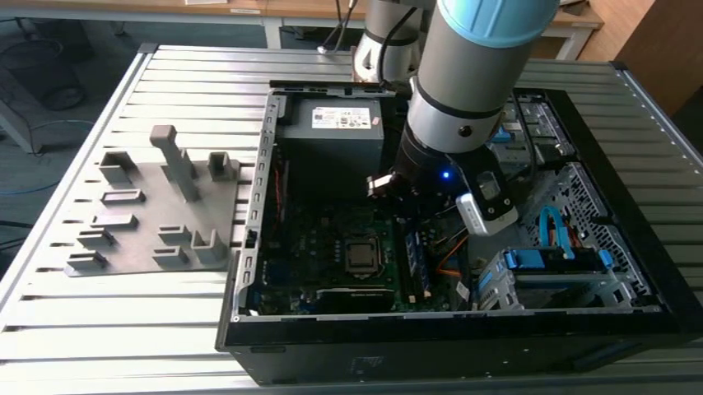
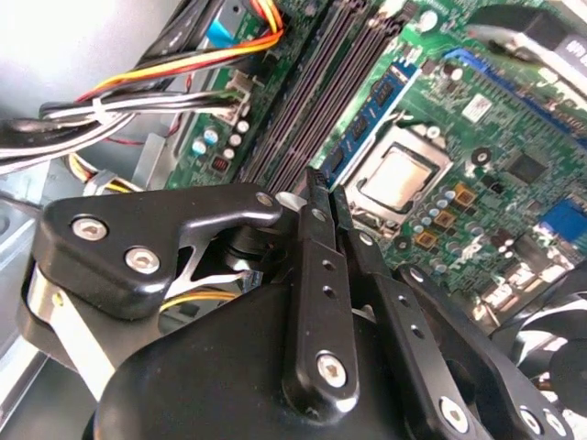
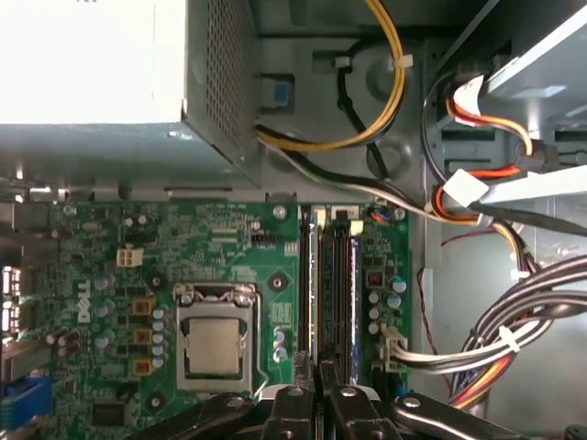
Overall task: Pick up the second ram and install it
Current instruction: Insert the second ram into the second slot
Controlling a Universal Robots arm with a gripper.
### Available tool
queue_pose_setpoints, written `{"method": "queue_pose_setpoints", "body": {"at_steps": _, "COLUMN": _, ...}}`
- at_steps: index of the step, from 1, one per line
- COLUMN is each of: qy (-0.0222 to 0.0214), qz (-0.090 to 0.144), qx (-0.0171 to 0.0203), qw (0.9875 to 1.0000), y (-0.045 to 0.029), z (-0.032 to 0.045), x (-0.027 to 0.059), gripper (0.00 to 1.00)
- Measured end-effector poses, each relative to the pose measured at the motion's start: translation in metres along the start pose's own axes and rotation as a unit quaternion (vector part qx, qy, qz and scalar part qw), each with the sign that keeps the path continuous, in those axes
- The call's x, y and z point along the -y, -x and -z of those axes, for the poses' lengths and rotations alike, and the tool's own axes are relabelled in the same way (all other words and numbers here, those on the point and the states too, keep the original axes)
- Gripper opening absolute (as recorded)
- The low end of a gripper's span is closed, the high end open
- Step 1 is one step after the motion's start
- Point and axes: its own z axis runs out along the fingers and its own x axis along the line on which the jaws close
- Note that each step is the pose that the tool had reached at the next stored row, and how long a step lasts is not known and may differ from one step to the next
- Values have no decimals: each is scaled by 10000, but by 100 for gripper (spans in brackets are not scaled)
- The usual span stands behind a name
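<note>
Open PC case (image 1: 615,317) on slatted table (image 1: 66,329): motherboard (image 3: 229,266) w/ CPU socket (image 3: 213,344) inside. Gripper (image 3: 321,371), fingers pressed together, nothing seen between them, sits over RAM slots at socket's 3 o'clock. Second ram (image 3: 352,302) stands seated in a slot. Grey holder tray (image 1: 154,210) lies outside case.

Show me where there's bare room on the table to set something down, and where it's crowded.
Free: the slatted table beyond the grey holder tray, and the strip in front of that tray. Crowded: the open computer case, where the gripper hangs over the memory slots beside the processor socket, with cable bundles alongside.
</note>
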Motion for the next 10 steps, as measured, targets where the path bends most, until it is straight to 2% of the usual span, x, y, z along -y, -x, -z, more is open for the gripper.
{"method": "queue_pose_setpoints", "body": {"at_steps": 1, "qy": 30, "qz": 0, "qx": 0, "qw": 10000, "y": -1, "z": -2, "x": 0, "gripper": 14}}
{"method": "queue_pose_setpoints", "body": {"at_steps": 8, "qy": 33, "qz": 0, "qx": 4, "qw": 10000, "y": 0, "z": -3, "x": 0, "gripper": 14}}
{"method": "queue_pose_setpoints", "body": {"at_steps": 9, "qy": 33, "qz": 2, "qx": 39, "qw": 10000, "y": 0, "z": -5, "x": 0, "gripper": 14}}
{"method": "queue_pose_setpoints", "body": {"at_steps": 10, "qy": 34, "qz": 4, "qx": 96, "qw": 9999, "y": 0, "z": -8, "x": 0, "gripper": 14}}
